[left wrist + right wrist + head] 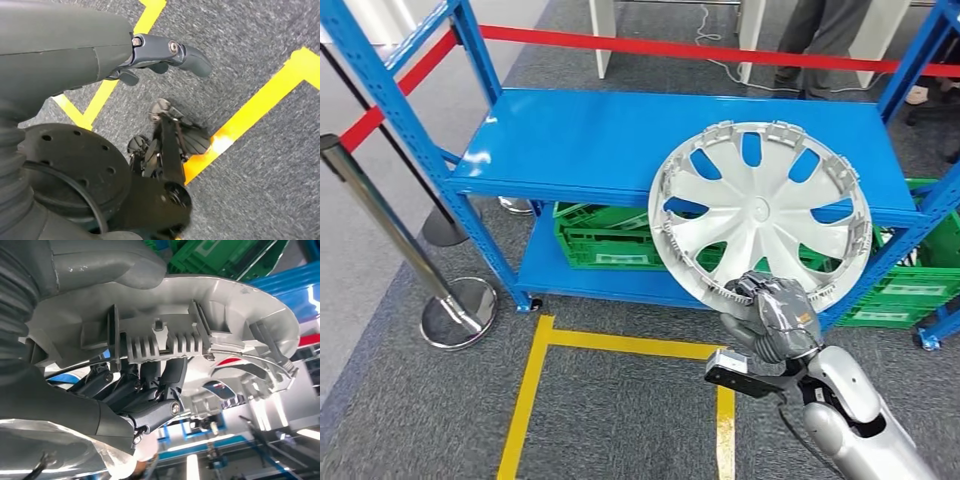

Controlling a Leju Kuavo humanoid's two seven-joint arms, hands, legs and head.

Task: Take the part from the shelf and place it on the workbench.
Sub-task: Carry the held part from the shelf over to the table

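Right hand [773,312] has the hubcap [761,215] pinched by its lower rim, disc tilted up in front of the blue shelf [584,140]. Left hand [166,52] dangles loose over the floor, holding nothing, so carrying's on the right.

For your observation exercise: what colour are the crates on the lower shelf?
Green crates, clearest in the head view, on the blue shelf.

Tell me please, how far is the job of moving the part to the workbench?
Done: the right hand grips the wheel cover by its lower rim, lifted and tilted in front of the blue shelf. The left hand hangs over the floor, holding nothing. Left: carrying the cover to the workbench and setting it down.
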